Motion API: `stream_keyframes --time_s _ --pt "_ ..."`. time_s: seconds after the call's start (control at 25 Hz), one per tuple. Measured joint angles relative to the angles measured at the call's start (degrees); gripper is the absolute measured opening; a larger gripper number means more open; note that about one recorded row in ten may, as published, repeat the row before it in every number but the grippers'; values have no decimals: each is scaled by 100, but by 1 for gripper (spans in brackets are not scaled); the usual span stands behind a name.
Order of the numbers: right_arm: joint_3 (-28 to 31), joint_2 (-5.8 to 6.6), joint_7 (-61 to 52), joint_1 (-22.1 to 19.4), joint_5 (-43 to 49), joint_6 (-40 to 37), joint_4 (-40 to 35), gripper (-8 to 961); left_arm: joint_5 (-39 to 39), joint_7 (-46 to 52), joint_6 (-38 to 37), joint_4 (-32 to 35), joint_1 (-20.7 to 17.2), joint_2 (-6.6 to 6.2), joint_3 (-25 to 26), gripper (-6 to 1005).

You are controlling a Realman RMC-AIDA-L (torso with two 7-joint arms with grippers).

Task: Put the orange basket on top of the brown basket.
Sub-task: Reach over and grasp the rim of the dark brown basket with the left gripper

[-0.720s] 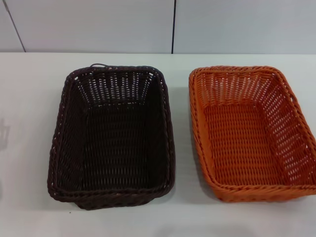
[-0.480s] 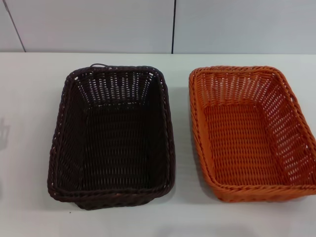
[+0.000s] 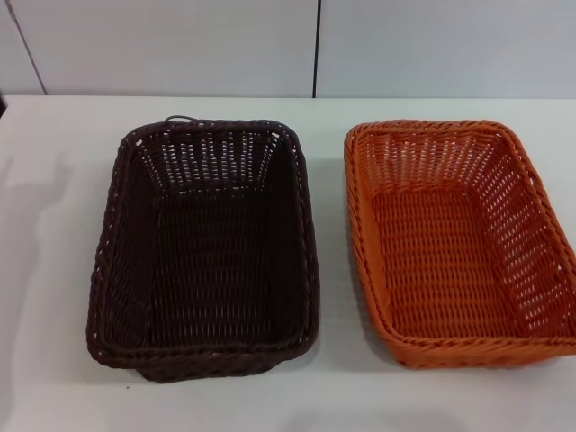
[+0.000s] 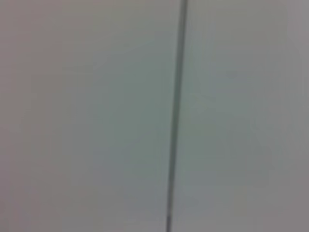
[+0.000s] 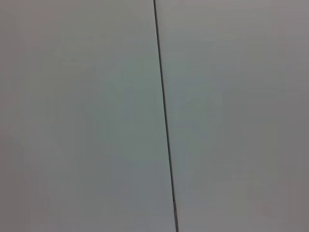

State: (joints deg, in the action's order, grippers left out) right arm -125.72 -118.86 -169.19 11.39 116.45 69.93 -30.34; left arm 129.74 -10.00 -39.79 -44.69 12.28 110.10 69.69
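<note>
Baskets side by side: brown basket (image 3: 205, 252) left, orange basket (image 3: 459, 243) right, apart.

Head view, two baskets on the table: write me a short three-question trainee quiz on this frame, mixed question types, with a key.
1. True or false: the orange basket already sits on top of the brown basket.
2. Multiple choice: on which side of the robot does the orange basket lie? A) its left B) its right C) straight ahead, behind the brown one
3. Fill in: both baskets stand on the white ____, side by side with a gap between them.

Key
1. False: they stand apart, each empty and upright.
2. B
3. table

Only a dark tip of the left hand shows, at the head view's left edge; both wrist cameras face only a plain panel with a seam.
</note>
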Motion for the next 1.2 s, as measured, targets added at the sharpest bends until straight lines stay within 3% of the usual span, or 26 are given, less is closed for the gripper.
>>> stream_keyframes --time_s 0.04,0.08,0.12,0.16,0.24,0.28,0.36,0.4,0.48,0.64,1.0,1.08,1.2 --pt "2 0 0 0 -2 -3 1 801 172 -377 1254 -1098 -217 -148 462 734" --pt "2 1 0 1 -8 -5 2 801 307 -650 2295 -1821 -336 -108 959 732" --pt "1 1 0 2 -13 -8 2 801 342 -722 2572 -2020 -366 -75 1118 730" --pt "5 2 0 1 -19 -15 5 801 439 -946 3465 -2513 -441 26 1540 728" --pt "24 3 0 0 -22 -29 22 801 540 -1341 5052 -3285 -520 345 2288 724" --pt "37 4 0 10 -24 -76 45 801 570 -1775 6651 -4130 -596 742 3027 722" --pt "38 4 0 33 -24 -136 57 801 570 -1775 6651 -4130 -596 742 3027 718" --pt "38 4 0 33 -24 -136 57 801 560 -1861 7250 -4493 -660 824 3211 716" --pt "51 4 0 49 -29 -185 93 801 557 -1713 8125 -5013 -740 789 3157 712" --pt "62 4 0 108 -35 -235 159 801 581 -1547 9024 -5320 -717 793 3133 704" --pt "61 4 0 170 -36 -302 175 800 915 -1287 9608 -5290 -622 794 2878 687" --pt "62 3 0 186 -36 -306 200 800 1731 -727 9949 -5110 -389 804 2609 683" --pt "64 4 0 203 -35 -309 217 800 1857 -671 9975 -5077 -363 814 2570 677"
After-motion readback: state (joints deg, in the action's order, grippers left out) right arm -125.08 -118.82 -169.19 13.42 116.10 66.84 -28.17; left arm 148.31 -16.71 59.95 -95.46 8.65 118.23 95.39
